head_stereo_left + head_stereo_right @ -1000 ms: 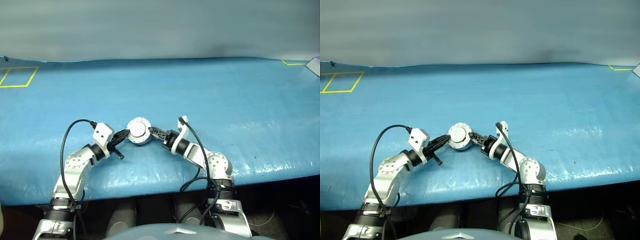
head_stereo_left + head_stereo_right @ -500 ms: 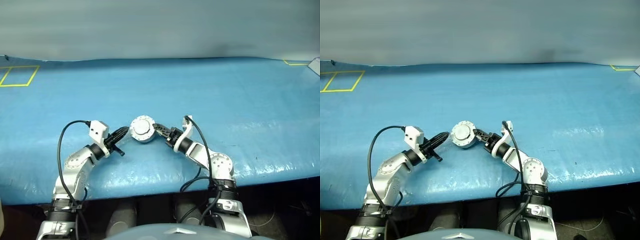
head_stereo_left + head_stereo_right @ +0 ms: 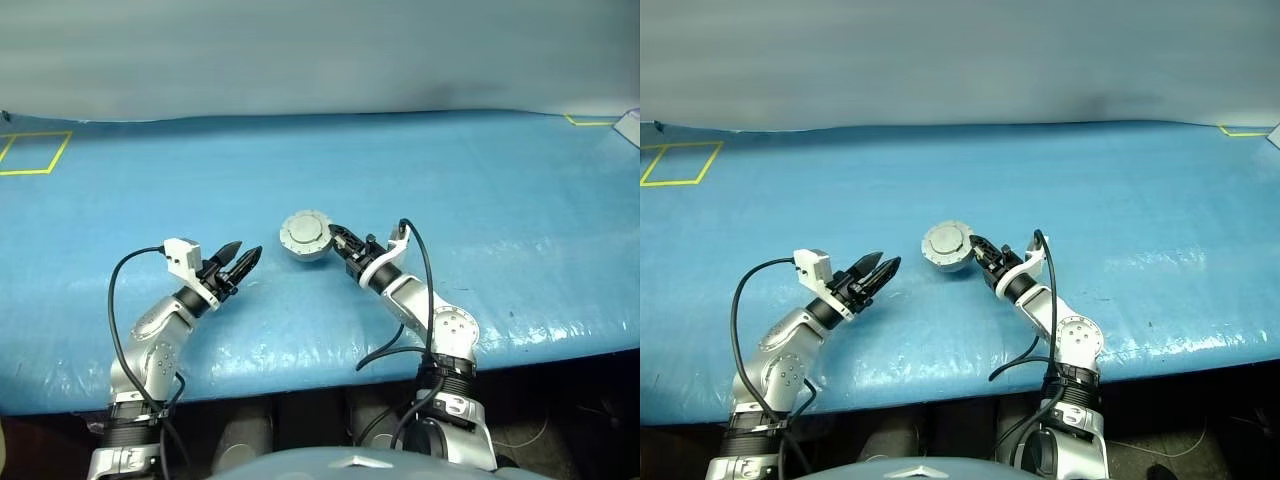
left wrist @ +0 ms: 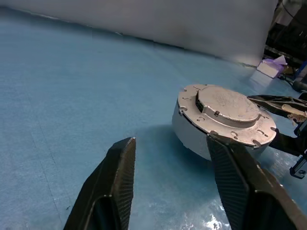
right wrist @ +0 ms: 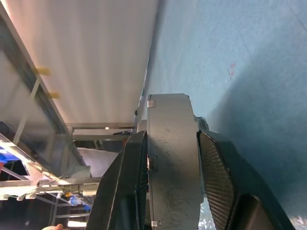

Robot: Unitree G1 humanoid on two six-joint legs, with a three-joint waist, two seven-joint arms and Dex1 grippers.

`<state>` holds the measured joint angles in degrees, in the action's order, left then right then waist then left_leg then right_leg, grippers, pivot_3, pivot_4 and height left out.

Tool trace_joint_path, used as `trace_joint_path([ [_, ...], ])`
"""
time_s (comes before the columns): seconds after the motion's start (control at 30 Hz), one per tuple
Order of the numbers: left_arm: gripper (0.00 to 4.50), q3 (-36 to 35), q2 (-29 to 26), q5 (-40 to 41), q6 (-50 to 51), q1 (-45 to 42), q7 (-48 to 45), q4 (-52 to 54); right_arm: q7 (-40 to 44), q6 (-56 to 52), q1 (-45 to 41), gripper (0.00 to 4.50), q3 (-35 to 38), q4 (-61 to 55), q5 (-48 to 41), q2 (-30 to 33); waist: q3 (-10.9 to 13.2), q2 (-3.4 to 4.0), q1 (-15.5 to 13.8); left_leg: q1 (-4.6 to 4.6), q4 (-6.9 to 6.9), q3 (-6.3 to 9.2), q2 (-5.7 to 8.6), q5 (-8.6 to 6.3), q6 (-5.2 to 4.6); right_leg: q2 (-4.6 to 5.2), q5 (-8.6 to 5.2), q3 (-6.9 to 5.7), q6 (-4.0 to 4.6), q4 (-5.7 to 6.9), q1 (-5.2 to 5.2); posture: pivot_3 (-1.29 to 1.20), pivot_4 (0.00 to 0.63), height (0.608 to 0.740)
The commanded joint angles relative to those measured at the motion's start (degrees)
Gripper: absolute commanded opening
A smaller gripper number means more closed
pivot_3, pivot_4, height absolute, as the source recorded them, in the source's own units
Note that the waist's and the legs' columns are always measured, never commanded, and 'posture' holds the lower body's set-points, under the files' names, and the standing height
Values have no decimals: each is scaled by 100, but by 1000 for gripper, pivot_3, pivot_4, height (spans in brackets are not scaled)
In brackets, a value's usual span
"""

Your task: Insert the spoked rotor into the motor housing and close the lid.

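Closed motor housing held at its edge above the blue table

From the left: the left gripper (image 3: pixel 244 258) stands with its fingers spread apart and nothing between them, well short of the motor housing (image 3: pixel 305 236). The lid (image 4: pixel 229 104) sits seated on the housing, plain silver face outward, hiding whatever is inside. The right gripper (image 3: pixel 338 237) clamps the housing's rim between both fingers, over the blue table (image 3: pixel 480 180).

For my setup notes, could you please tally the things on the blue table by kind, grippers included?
Closed motor housing, lid on: 1
Robot grippers, left gripper and right gripper: 2
Yellow tape squares: 1 whole, a corner of another
White-and-purple box: 1
Total: 6
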<state>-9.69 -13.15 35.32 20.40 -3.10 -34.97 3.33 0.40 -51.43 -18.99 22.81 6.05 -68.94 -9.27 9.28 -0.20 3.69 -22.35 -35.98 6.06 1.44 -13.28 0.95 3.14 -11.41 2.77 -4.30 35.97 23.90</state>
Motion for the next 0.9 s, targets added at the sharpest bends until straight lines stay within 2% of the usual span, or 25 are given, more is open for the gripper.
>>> trace_joint_path([
  [0.03,4226,-214,197,640,289,-60,115,413,-18,200,-250,1283,-147,-471,-541,-577,0,0,1,-6,-3,4,0,0,0,0,1,-3,-1,-1,2,0,150,740],
  [0.07,4451,-252,247,721,345,-57,167,423,-49,240,-259,1283,-181,-503,-616,-583,0,0,3,-9,-4,6,1,0,0,0,1,-4,-2,-3,3,0,150,740],
  [0.2,4451,-393,427,1168,690,-70,434,450,-159,282,-282,1283,-406,-677,-866,-549,1,1,8,-12,-5,8,1,0,0,-3,2,-4,-1,-2,6,0,150,740],
  [0.3,4451,-584,544,2088,1347,-118,511,468,-261,288,-280,1283,-596,-830,-1027,-555,1,1,10,-16,-5,13,1,0,0,-5,2,-5,-1,-2,8,0,150,740],
  [0.4,4451,-657,575,2575,1761,-158,650,461,-315,304,-267,1283,-777,-927,-1146,-534,1,1,10,-19,-6,18,1,0,0,-5,1,-8,-1,-3,8,0,150,740],
  [0.63,4451,-606,752,3130,2141,-253,706,439,-271,201,-125,1283,-1277,-949,-1053,-430,1,1,5,-19,-8,18,2,1,1,-6,12,-7,17,-3,8,0,150,740],
  [0.9,4451,-761,873,3265,1974,-295,916,510,-139,117,-92,1283,-1432,-949,-983,-304,0,1,3,-20,-8,19,2,1,1,-9,13,-6,22,-4,8,0,150,740],
])
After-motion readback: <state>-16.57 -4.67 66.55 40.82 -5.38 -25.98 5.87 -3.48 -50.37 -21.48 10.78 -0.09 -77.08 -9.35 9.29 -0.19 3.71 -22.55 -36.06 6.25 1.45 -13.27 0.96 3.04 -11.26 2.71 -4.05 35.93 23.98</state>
